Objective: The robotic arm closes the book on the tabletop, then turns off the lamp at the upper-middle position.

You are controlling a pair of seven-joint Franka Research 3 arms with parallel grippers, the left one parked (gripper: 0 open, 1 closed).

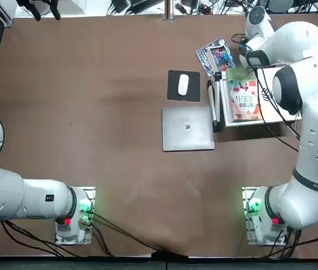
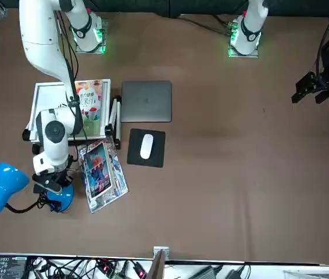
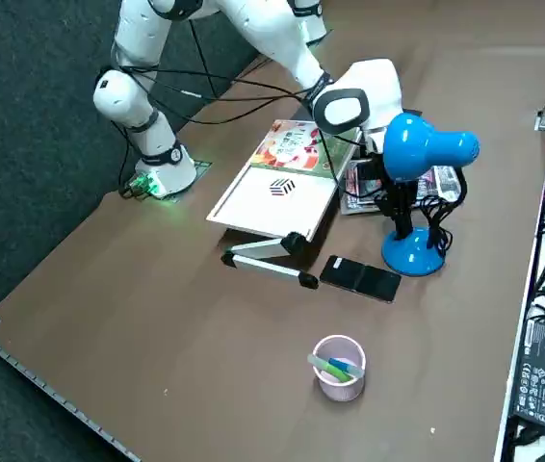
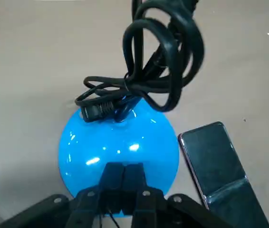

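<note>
Wrist view has the right gripper (image 4: 122, 178) pinched closed, empty, tips right over the lamp (image 4: 119, 148) base near the table's far edge. Glossy round plastic, so it could skid off and miss the switch, or snag that black cord (image 4: 158, 71). Book (image 1: 243, 95) lies closed.

The brown table (image 1: 91, 101) carries the lamp (image 2: 57, 197) directly under the right gripper (image 4: 121, 178), whose fingertips are pressed together over its blue base. A black phone (image 4: 217, 164) lies just beside that base. Near the gripper lie a magazine (image 2: 100, 174), a mouse pad (image 1: 184, 85) and a grey laptop (image 1: 187, 129); a pink cup (image 3: 339, 367) stands nearby too.
</note>
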